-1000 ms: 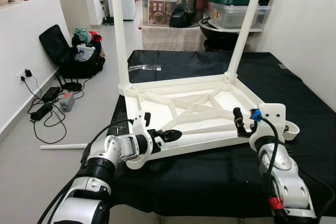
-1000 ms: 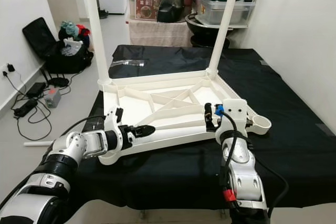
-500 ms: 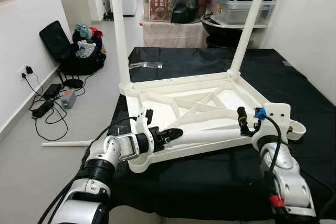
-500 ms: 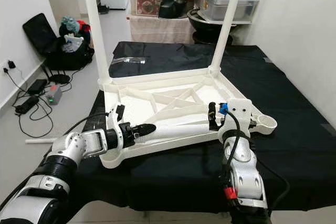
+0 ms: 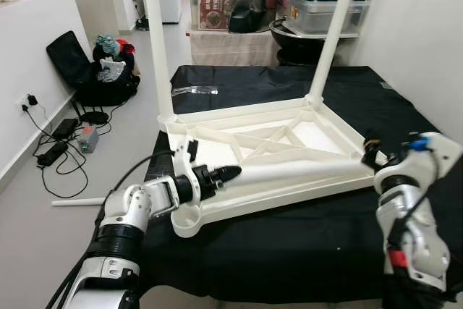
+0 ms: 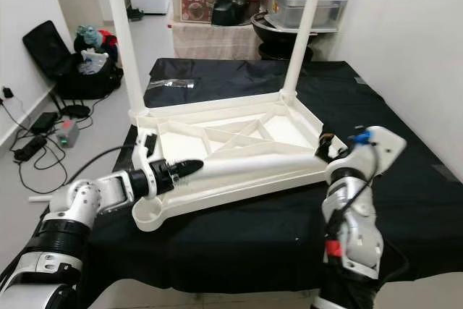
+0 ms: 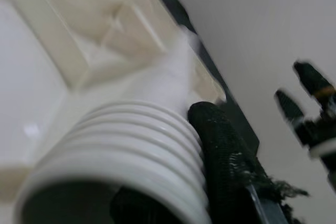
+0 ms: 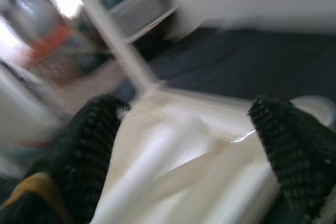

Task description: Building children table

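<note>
A white plastic children's tabletop (image 5: 289, 146) lies upside down on a black cloth (image 5: 304, 244) spread over a low platform, its ribbed underside facing up. Two white round legs stand upright in its far corners: the far left leg (image 5: 158, 41) and the far right leg (image 5: 330, 34). A third white tube-shaped leg (image 5: 296, 171) lies loose and nearly level across the near part of the underside, running from the near left corner toward the right edge.

The left gripper (image 5: 217, 175) is pinching the threaded end of this loose leg; in the left wrist view the ribbed screw end (image 7: 126, 156) sits right against one black finger (image 7: 220, 145), with the tube running away over the tabletop's ribs. The empty round socket (image 5: 187, 223) at the near left corner lies just beside and below that gripper.

The right gripper (image 5: 372, 151) hovers at the tabletop's right edge, near the leg's other end. In the right wrist view its two black fingers (image 8: 89, 145) are spread wide apart with the white leg and tabletop between and beyond them, touching nothing that can be made out.

On the floor to the left lie a thin white rod (image 5: 76, 201), a tangle of black cables (image 5: 54, 146) and a black open suitcase (image 5: 87, 70). Beyond the cloth, stacked storage boxes and pots (image 5: 318, 5) stand against the wall.
</note>
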Available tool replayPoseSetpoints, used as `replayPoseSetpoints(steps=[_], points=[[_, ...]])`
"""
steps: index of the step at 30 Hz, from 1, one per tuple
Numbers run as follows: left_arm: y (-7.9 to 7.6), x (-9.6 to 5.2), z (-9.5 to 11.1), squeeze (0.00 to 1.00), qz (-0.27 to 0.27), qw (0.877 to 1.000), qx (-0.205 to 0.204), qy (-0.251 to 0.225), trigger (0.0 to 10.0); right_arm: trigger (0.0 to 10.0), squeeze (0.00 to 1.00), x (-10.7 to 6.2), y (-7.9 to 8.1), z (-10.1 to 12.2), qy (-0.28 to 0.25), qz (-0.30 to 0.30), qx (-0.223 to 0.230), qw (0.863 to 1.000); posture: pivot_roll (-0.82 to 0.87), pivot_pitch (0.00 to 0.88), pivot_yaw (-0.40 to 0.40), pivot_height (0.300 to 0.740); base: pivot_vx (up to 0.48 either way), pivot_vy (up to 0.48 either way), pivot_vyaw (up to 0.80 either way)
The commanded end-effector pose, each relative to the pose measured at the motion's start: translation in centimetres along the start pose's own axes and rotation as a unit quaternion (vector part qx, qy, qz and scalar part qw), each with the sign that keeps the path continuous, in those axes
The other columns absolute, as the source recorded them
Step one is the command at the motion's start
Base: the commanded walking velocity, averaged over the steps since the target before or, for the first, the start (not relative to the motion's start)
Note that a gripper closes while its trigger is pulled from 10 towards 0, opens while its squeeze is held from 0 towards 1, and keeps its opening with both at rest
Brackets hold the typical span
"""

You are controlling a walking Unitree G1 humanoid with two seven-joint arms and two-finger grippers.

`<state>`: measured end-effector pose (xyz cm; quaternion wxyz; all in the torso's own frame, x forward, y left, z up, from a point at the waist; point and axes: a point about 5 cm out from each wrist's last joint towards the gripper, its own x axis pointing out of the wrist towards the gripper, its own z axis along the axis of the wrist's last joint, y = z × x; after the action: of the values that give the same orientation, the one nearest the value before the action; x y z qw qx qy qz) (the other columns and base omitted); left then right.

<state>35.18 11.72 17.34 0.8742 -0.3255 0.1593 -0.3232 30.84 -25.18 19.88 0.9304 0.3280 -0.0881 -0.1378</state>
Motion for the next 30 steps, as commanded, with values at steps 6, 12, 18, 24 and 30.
replayPoseSetpoints(steps=[6,12,18,24,30], points=[[-0.8,-1.3,1.9,0.0,-0.028,0.998,0.013,-0.049,10.0,10.0,0.0,-0.3,1.6,-1.6,0.063,0.066,0.103,0.99,0.03,0.0,-0.056,0.74,0.0,0.0,0.0],[-1.5,-1.4,1.4,0.0,-0.047,0.998,0.017,-0.035,10.0,10.0,0.0,-1.0,3.4,-3.3,0.112,0.12,0.154,0.974,0.03,0.0,-0.055,0.74,0.0,0.0,0.0],[-2.3,-1.2,0.1,0.0,-0.071,0.997,0.024,0.0,10.0,10.0,0.0,-1.6,4.1,-4.5,0.155,0.143,0.181,0.96,0.03,0.0,-0.055,0.74,0.0,0.0,0.0],[-2.7,-1.5,-0.9,0.0,-0.088,0.995,0.036,0.028,10.0,10.0,0.0,-2.2,5.4,-5.0,0.18,0.186,0.194,0.946,0.03,0.0,-0.052,0.74,0.0,0.0,0.0],[-3.2,-1.6,-1.4,0.0,-0.104,0.993,0.041,0.04,10.0,10.0,0.0,-2.6,5.6,-6.2,0.201,0.182,0.192,0.943,0.04,0.0,-0.056,0.74,0.0,0.0,0.0]])
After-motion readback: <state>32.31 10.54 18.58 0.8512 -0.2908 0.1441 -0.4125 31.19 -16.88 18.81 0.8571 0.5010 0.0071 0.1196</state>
